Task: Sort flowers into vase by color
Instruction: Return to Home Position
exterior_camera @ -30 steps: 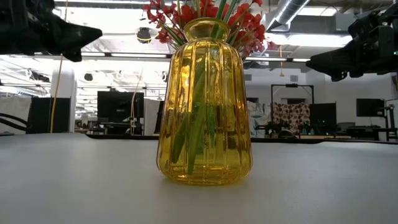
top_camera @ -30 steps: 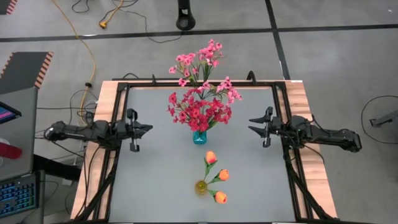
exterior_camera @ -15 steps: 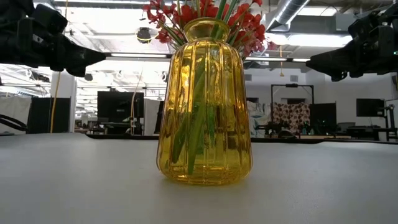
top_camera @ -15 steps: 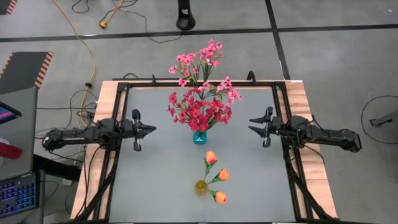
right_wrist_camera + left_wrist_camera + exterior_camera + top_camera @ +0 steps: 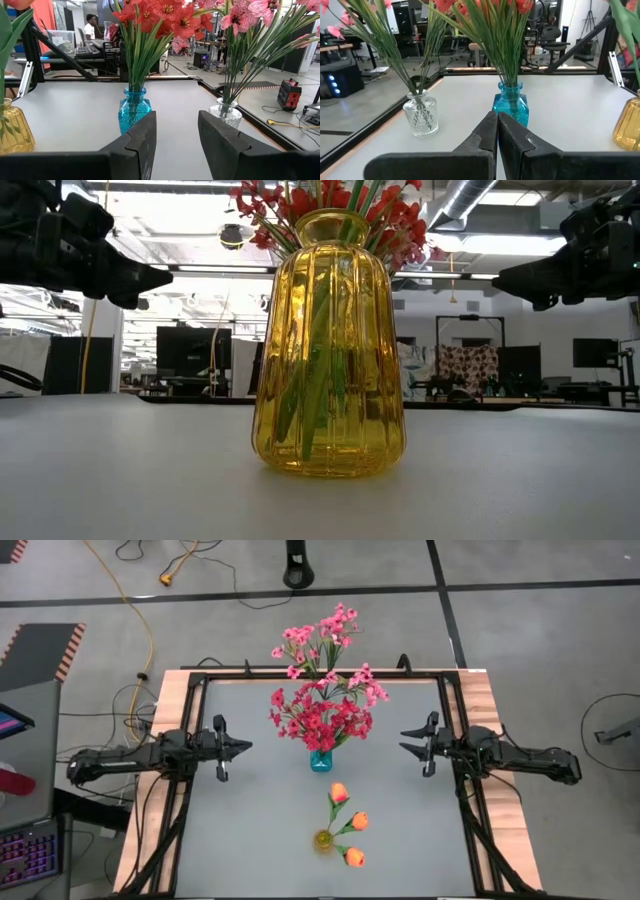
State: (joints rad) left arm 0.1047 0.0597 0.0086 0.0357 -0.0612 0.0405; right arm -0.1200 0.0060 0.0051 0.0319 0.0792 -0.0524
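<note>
Three vases stand on the grey table. The blue vase [image 5: 320, 761] holds red sprays [image 5: 320, 718], and a clear vase [image 5: 421, 116] behind it holds pink sprays [image 5: 322, 640]. A yellow vase [image 5: 328, 345] near the front edge holds three orange buds [image 5: 339, 793]. My left gripper [image 5: 240, 747] hovers shut at the table's left side, pointing at the blue vase [image 5: 510, 107]. My right gripper [image 5: 408, 741] hovers open at the right side, also facing the blue vase [image 5: 134, 114]. No flower lies on the table.
A black frame rail [image 5: 320, 677] runs round the table, with wooden borders [image 5: 168, 700] outside it. Bare grey tabletop [image 5: 260, 830] lies on both sides of the yellow vase. An orange cable [image 5: 140, 620] and a black stand [image 5: 299, 565] are on the floor beyond.
My left gripper has reached a little toward the table's middle and the blue vase, and has dropped lower in the low view. The vases and flowers stay as they were.
</note>
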